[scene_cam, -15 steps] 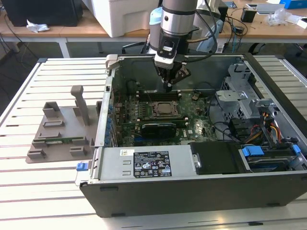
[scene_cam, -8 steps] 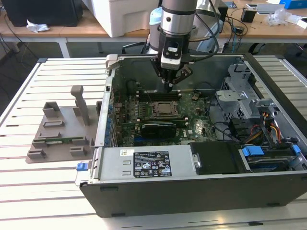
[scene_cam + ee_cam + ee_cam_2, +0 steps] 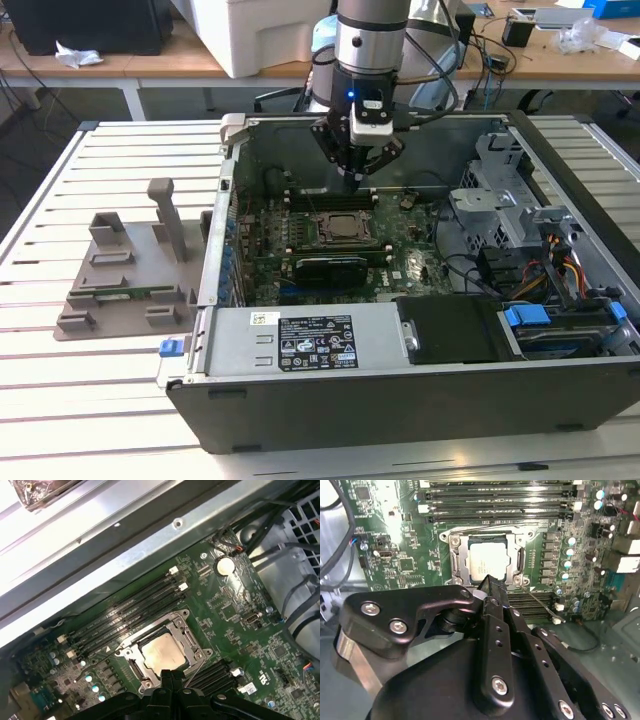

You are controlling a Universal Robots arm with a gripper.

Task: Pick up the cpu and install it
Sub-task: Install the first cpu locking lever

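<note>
- Grey tray [image 3: 125, 275]: outside the case wall [image 3: 215, 250] at 9 o'clock in the exterior view, well clear.
- cpu [image 3: 345, 228]: flat in the socket [image 3: 456, 545], square, so no long axis; 6 o'clock from the gripper [image 3: 353, 178], just below.
- Fingertips [image 3: 165, 676] pressed together, holding nothing.
- Room judged tight around the cpu: memory slots [image 3: 325, 198] at 12 o'clock, black card [image 3: 335, 268] at 6, drive cage [image 3: 490, 190] at 3.

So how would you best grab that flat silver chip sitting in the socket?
Probably pinch the cpu by two opposite thin edges, coming straight down from above: it lies flat in the socket frame, with only its top face exposed.
</note>
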